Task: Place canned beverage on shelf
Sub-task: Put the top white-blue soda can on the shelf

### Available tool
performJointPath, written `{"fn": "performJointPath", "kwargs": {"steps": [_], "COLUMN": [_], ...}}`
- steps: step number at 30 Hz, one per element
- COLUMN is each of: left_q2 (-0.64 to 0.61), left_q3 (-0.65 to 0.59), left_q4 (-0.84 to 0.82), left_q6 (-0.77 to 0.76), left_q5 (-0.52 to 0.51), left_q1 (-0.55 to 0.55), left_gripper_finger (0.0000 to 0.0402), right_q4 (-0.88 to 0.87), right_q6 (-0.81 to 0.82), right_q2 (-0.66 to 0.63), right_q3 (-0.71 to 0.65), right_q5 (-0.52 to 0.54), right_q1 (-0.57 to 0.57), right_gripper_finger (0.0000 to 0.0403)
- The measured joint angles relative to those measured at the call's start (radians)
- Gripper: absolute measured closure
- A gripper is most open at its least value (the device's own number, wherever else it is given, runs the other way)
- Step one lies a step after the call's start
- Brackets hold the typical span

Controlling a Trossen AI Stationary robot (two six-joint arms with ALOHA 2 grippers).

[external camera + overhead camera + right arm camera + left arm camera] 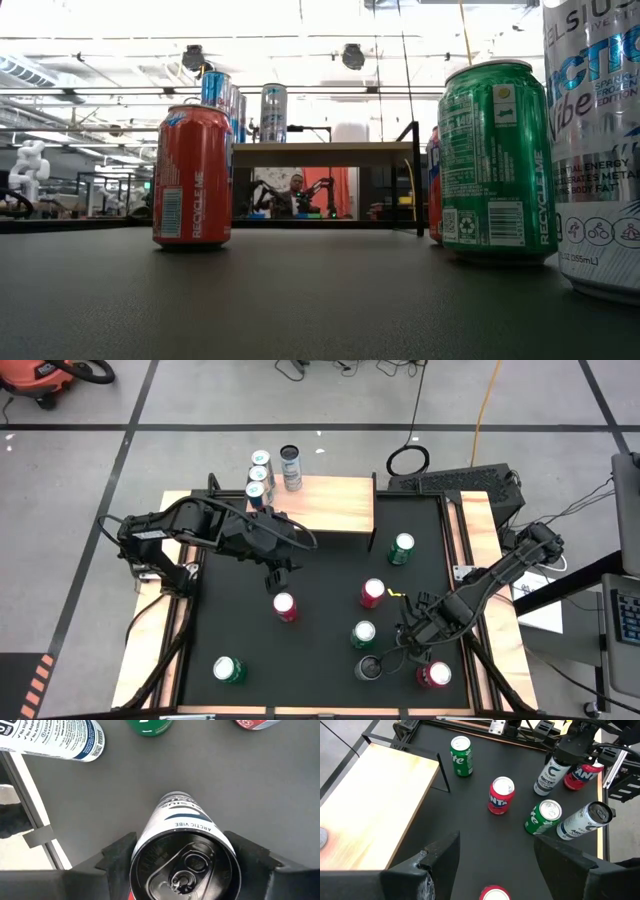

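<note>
Step in hand: pick-up of one more can; placing not yet begun.

High view, left of centre: the left gripper is held above the table, just over a red can. In its wrist view the jaws are seen spread wide with nothing between them. This arm is judged to be waiting.

Top centre: the shelf is seen at the far edge of the table. Four cans are already stood at its left end. The rest of the board is bare.

Right of centre, lower part: the right gripper is set around a white can, which is stood upright on the table with its top toward the wrist camera. The claw is closed on it. No lift is seen. In the high view this can is hidden under the arm. Another white can is just beside it, a green can is near, and a second red can is toward the lower right corner.

Next move, as judged: the can is to be raised straight up clear of its neighbours, then carried toward the top of the frame and set on the bare wood to the right of the four cans. The green can near the shelf is to be cleared on the way.
</note>
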Motion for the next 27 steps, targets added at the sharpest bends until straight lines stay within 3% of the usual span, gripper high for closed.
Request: {"fn": "performJointPath", "kwargs": {"steps": [27], "left_q2": [0.000], "left_q3": [0.000], "left_q4": [0.000], "left_q6": [0.025], "left_q5": [0.017], "left_q1": [0.002], "left_gripper_finger": [0.0148], "right_q4": [-0.022], "right_q6": [-0.070], "right_q2": [0.003], "right_q3": [0.084], "right_q5": [-0.033], "right_q1": [0.001], "right_gripper_finger": [0.0158]}}
